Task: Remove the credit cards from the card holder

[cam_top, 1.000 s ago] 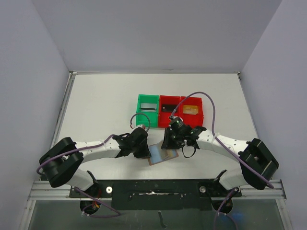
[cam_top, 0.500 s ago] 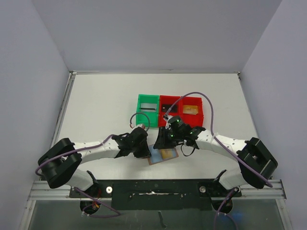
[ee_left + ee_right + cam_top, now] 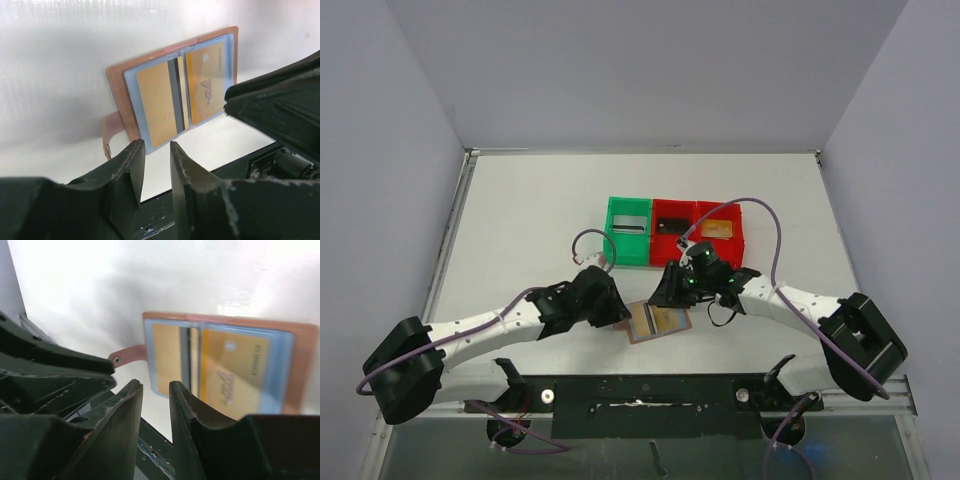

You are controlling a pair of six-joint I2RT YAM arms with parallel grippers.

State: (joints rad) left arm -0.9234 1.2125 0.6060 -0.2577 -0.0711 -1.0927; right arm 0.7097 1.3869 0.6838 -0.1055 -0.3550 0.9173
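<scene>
The tan card holder (image 3: 658, 322) lies open and flat on the table, blue lining up. In the left wrist view the card holder (image 3: 172, 90) shows a gold credit card (image 3: 157, 102) in one pocket and a gold one with a logo (image 3: 207, 82) in the other, with a dark card edge between them. My left gripper (image 3: 155, 150) stands just off the corner by the snap tab (image 3: 111, 130), jaws slightly apart and empty. My right gripper (image 3: 154, 387) hovers over the card holder's (image 3: 225, 365) far edge, jaws slightly apart with nothing between them.
Behind the holder stand a green bin (image 3: 627, 240) with a grey card, a red bin (image 3: 672, 242) with a dark card and a second red bin (image 3: 720, 243) with a gold card. The two grippers (image 3: 617, 312) (image 3: 665, 297) are close together.
My left gripper has opened, let go of the holder's edge and risen. The holder now lies fully spread. The right gripper shifted slightly above it.
</scene>
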